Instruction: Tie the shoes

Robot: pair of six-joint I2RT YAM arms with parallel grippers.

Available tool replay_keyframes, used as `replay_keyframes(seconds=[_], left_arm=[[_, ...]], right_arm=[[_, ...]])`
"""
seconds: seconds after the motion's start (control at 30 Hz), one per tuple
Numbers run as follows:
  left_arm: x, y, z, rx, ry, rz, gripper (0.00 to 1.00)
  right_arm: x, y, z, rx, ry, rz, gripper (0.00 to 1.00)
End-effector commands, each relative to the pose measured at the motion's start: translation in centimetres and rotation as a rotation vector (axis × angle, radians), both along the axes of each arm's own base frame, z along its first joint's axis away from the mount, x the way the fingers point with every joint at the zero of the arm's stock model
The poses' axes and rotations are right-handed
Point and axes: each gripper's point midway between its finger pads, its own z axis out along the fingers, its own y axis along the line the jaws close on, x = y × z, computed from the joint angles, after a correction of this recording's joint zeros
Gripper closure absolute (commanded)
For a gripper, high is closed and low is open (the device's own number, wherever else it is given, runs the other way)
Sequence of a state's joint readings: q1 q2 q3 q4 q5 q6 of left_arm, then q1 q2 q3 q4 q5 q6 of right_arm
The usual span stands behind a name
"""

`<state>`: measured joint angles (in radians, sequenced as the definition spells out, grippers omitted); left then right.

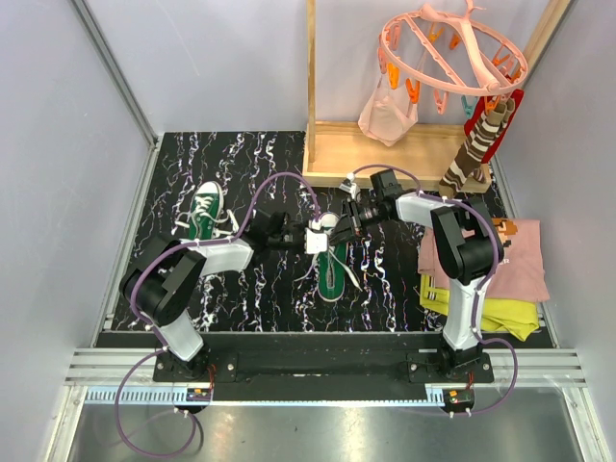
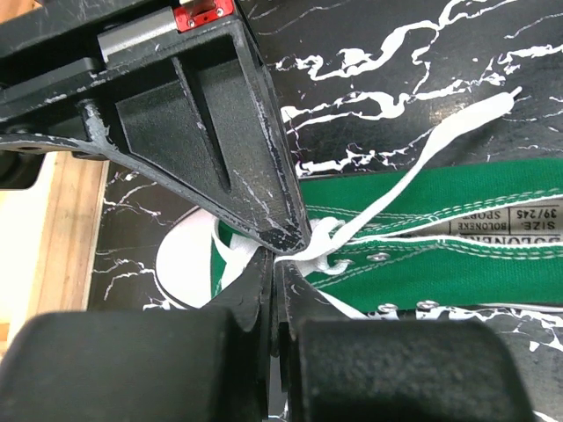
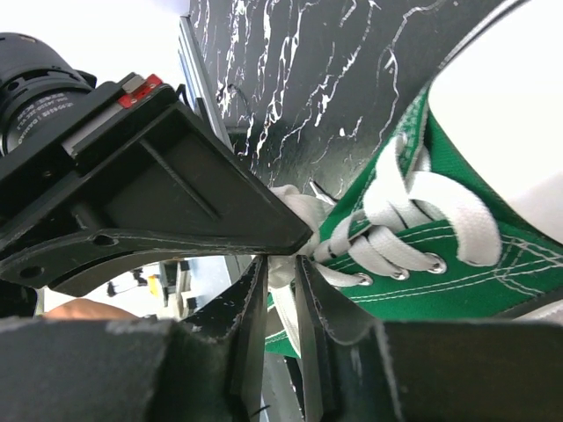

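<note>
One green sneaker (image 1: 334, 268) lies at the middle of the black marbled mat, its white toe cap toward the back. The other green sneaker (image 1: 205, 210) lies at the back left, untouched. My left gripper (image 1: 308, 238) and right gripper (image 1: 345, 229) meet over the middle shoe's lacing. In the left wrist view the gripper (image 2: 274, 262) is shut on a white lace (image 2: 422, 163) above the green shoe (image 2: 457, 259). In the right wrist view the gripper (image 3: 281, 268) is shut on a white lace loop (image 3: 295, 211) beside the shoe (image 3: 457, 281). Each wrist view shows the other gripper's finger close above.
A wooden frame (image 1: 385, 144) stands at the back right with a pink peg hanger (image 1: 452, 48) over it and a striped sock (image 1: 476, 144) hanging. Pink cloth (image 1: 500, 255) and yellow cloth (image 1: 496, 313) lie at the right edge of the mat.
</note>
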<state>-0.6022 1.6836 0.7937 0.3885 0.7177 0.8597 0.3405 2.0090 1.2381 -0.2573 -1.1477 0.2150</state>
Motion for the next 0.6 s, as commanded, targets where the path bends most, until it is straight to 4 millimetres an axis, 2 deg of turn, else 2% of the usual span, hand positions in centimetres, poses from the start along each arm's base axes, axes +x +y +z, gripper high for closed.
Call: replay_keyframes(seconds=[0.0, 0.27, 0.4, 0.53, 0.57], left_arm=[[0.4, -0.6, 2.9, -0.067, -0.081, -0.008, 1.00], [0.1, -0.3, 2.7, -0.063, -0.079, -0.008, 1.00], [0.1, -0.4, 2.8, -0.065, -0.080, -0.010, 1.00], [0.1, -0.4, 2.9, -0.066, -0.082, -0.009, 1.00], [0.1, -0.4, 3.0, -0.066, -0.083, -0.009, 0.97]], right_arm=[[0.1, 1.0, 0.4, 0.028, 0.004, 0.026, 0.75], [0.6, 1.3, 1.2, 0.062, -0.001, 0.025, 0.81], [0.7, 1.3, 1.5, 0.067, -0.014, 0.023, 1.00], [1.0, 0.7, 1.5, 0.051, -0.034, -0.003, 1.00], [1.1, 0.6, 1.6, 0.045, -0.042, -0.011, 1.00]])
